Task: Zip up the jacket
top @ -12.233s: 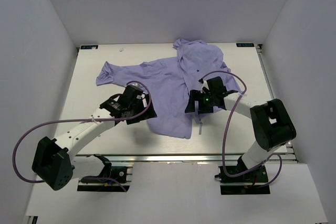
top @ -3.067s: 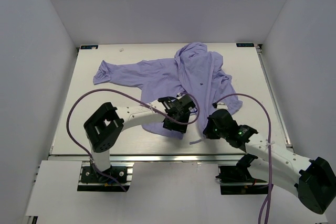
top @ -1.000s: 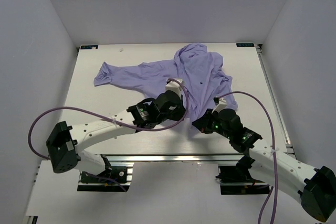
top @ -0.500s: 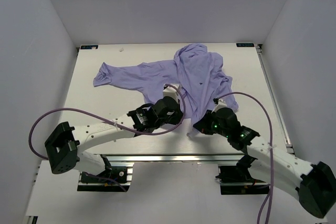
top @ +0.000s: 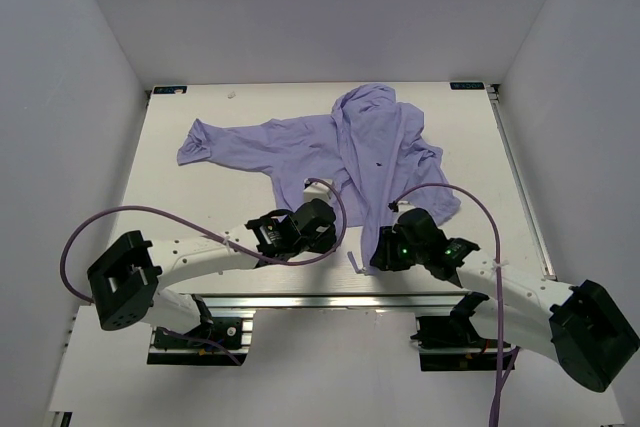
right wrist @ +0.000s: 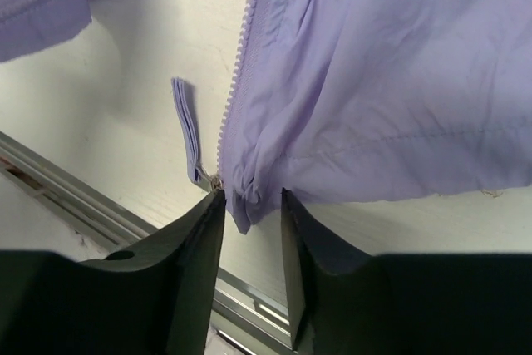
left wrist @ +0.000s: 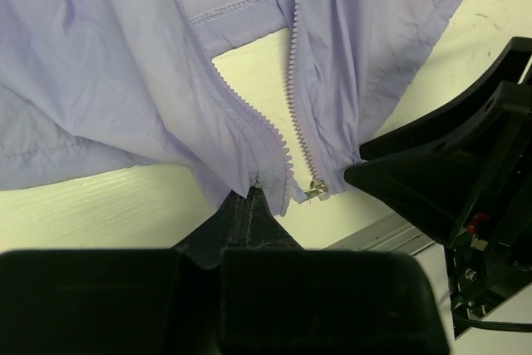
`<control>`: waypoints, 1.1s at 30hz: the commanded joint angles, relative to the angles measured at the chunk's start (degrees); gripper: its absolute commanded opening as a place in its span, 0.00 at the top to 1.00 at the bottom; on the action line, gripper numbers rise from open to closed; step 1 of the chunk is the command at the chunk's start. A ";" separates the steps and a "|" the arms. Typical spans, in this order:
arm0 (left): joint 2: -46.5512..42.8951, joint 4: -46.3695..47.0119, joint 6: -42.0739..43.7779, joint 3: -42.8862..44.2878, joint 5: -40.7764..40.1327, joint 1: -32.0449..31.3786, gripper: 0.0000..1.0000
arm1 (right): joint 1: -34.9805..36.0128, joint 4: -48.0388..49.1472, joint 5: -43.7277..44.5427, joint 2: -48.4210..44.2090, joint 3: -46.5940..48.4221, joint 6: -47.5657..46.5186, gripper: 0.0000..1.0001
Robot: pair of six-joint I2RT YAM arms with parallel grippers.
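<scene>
White table (top: 170,187) inside a white-walled booth, lavender jacket (top: 370,147) spread across its far and middle part, hood toward the back wall, one sleeve stretched out to the far left, hem pulled toward the near edge. Left gripper (left wrist: 251,199) has its fingers closed tight on the hem at the foot of one zipper row. Right gripper (right wrist: 252,199) sits just beside it on the other front panel, fingers narrow, with a bunched corner of hem fabric between them. Zipper teeth (left wrist: 293,81) are unjoined, the two rows splitting into a V with bare table between. Metal slider (left wrist: 315,189) sits at the bottom of the right-gripper row, and its lavender pull tab (right wrist: 188,122) lies on the table. Both arms are low, near the front rail (right wrist: 249,313).
</scene>
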 commanded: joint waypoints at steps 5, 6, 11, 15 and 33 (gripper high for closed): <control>-2.16 0.77 -0.71 -0.09 1.15 0.08 1.00 | 1.26 -4.11 -1.33 -0.76 2.62 -3.62 0.56; -2.25 0.85 -0.62 -0.17 1.15 -0.01 1.00 | 1.70 -4.37 -1.33 -0.67 2.80 -3.62 0.56; -3.04 0.77 -0.62 -0.70 0.89 0.08 1.00 | 4.16 -5.61 2.27 0.82 4.38 -2.48 0.56; -3.57 0.68 -0.70 -1.23 0.80 -0.01 1.00 | 5.74 -6.13 6.05 1.88 5.35 -1.33 0.55; -4.18 -0.38 -0.97 -1.40 -0.25 -0.01 1.00 | 13.74 -8.33 15.89 10.13 10.00 2.18 0.55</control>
